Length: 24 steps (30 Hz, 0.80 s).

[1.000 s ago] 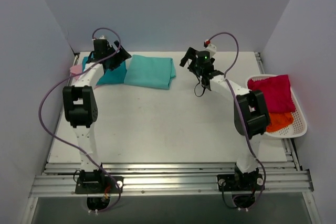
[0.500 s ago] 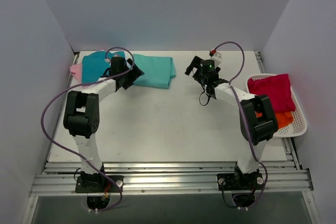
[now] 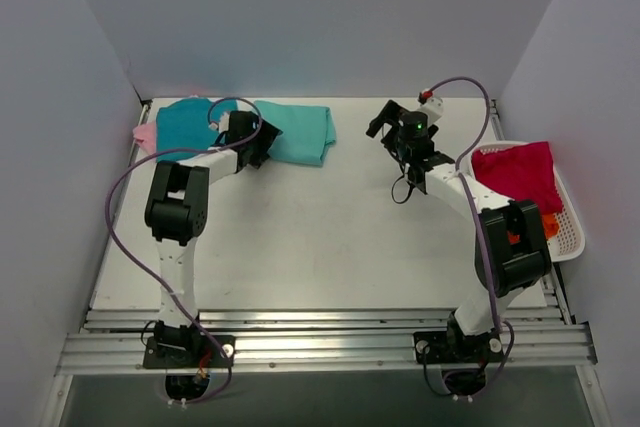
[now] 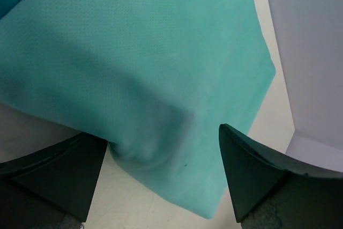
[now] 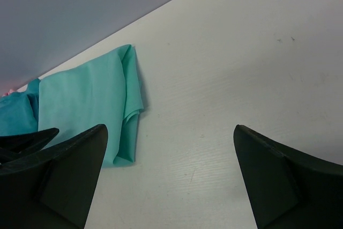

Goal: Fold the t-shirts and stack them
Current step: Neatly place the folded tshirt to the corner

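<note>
The mint tee [image 3: 297, 133] lies folded at the back of the table. The darker teal tee [image 3: 188, 125] lies to its left, on top of the pink tee [image 3: 145, 133]. My left gripper [image 3: 265, 143] is open and low at the mint tee's left end. In the left wrist view the mint cloth [image 4: 139, 63] fills the frame and its bunched edge sits between my left gripper's [image 4: 163, 181] spread jaws. My right gripper [image 3: 383, 119] is open and empty over bare table, right of the mint tee [image 5: 94, 105]. The crimson tee [image 3: 518, 175] and orange tee [image 3: 546, 221] lie in the basket.
The white slotted basket [image 3: 570, 237] sits at the table's right edge, beside the right arm. The back wall and side walls close in around the table. The teal tee [image 5: 15, 115] shows at the left edge of the right wrist view.
My left gripper has moved right, off the teal tee, down to the mint tee's left edge. My right gripper has drifted right, away from the mint tee.
</note>
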Tool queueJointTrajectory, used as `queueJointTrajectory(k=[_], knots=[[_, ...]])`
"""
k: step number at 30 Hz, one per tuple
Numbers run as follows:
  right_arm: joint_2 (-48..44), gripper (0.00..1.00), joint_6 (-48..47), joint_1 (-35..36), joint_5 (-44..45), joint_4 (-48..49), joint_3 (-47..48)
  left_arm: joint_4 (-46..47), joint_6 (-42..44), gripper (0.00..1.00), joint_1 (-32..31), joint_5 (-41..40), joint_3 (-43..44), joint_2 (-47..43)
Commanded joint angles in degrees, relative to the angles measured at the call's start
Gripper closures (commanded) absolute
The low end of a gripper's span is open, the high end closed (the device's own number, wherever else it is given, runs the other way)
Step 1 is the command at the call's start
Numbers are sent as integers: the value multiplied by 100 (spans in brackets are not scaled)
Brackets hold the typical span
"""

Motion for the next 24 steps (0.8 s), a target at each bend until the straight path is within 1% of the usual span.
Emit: queueJointTrajectory(k=[1,2,3,4,5,6,7,9,10,11,12,13,14,15,17,18,19,20,21,24], knots=[[-402,0,-26,-106,48,44,-173,-172,-195,6,11,-151,681,638],[-472,0,-17,-167,22,62,-200,-294,-178,1,63,-73,883,780],[-508,0,0,-211,-13,71,-226,-191,-99,22,90,76,1216,1112],[-551,0,26,-246,-31,97,-287,-16,-81,55,134,338,1385,1307],[-648,0,35,-334,-92,115,-331,38,-124,94,230,794,1621,1526],[-701,0,53,-378,-119,158,-401,12,-151,98,266,989,2137,1911],[-762,0,70,-422,-145,176,-437,12,-73,98,301,1165,2455,2107],[-912,0,114,-571,-259,229,-516,-417,251,98,389,1517,3176,2458],[-973,0,158,-624,-295,290,-595,-915,445,98,398,1597,3945,2756],[-1069,0,185,-668,-339,334,-639,-1181,629,98,424,1641,4362,2881],[-1105,0,211,-747,-443,413,-683,-1462,1031,98,433,1607,4757,3065],[-1132,0,220,-774,-479,457,-709,-1969,1279,98,442,1572,5170,3136],[-1175,0,272,-800,-506,492,-762,-2201,1482,98,451,1528,5966,3198],[-1185,0,290,-826,-576,536,-771,-2481,1927,98,451,1371,6366,3294],[-1176,0,334,-897,-646,580,-815,-3070,2361,98,503,1194,7226,3287],[-1167,0,360,-906,-716,642,-832,-3186,2702,98,538,1115,7344,3130],[-1158,0,378,-949,-760,677,-841,-3318,2853,98,643,914,7345,2998],[-1132,0,396,-950,-796,712,-859,-3293,2959,98,705,843,7084,2814],[-1106,0,439,-958,-822,791,-894,-3232,3178,98,767,799,6899,2429],[-1009,0,527,-976,-1058,932,-912,-3249,3608,98,1039,596,6503,1909]])
